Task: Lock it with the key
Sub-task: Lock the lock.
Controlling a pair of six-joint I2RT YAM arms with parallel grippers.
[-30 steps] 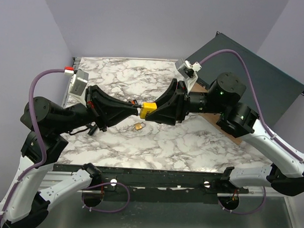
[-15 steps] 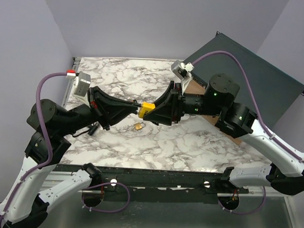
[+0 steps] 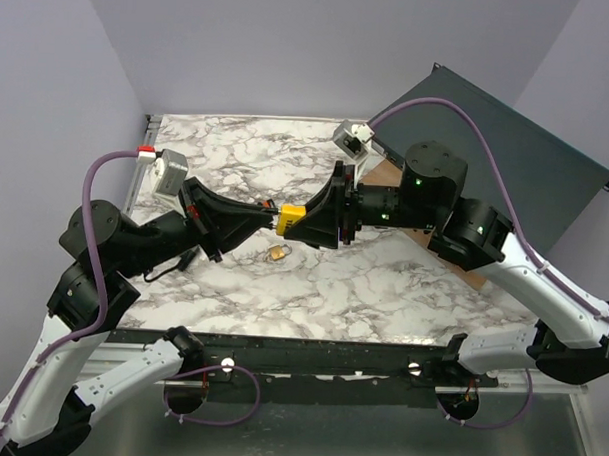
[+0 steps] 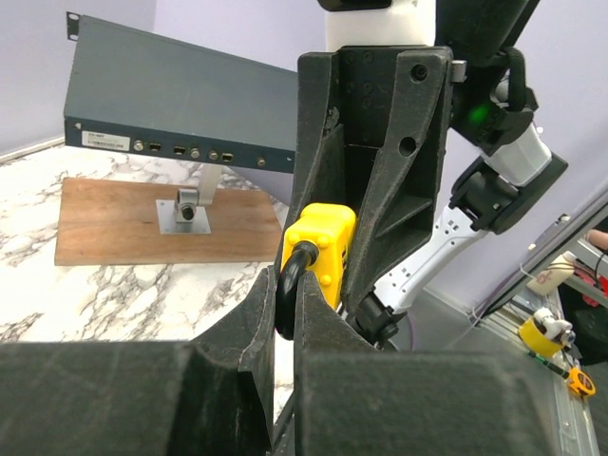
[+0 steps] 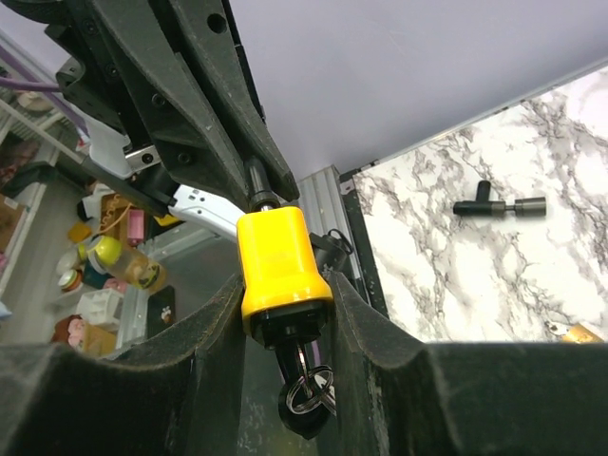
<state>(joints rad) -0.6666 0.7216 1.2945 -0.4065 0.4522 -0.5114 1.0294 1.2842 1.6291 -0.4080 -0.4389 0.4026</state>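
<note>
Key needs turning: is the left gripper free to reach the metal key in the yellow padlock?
Probably not: the left gripper grips the black shackle, opposite the metal key in the yellow padlock.

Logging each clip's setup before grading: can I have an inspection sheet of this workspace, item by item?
Surface: marble tabletop, no spills seen.
Job's things: yellow padlock held in the air; key on a ring hangs from its bottom end.
Clutter: small brass padlock lying on the marble; black T-shaped tool near the table's left edge.
End effectors: left end effector pinches the black shackle; right end effector clamps the yellow body.
Cables: purple cables loop from each wrist, away from the lock.
Surroundings: dark panel on a bracket over a wooden board; plain lilac walls.
</note>
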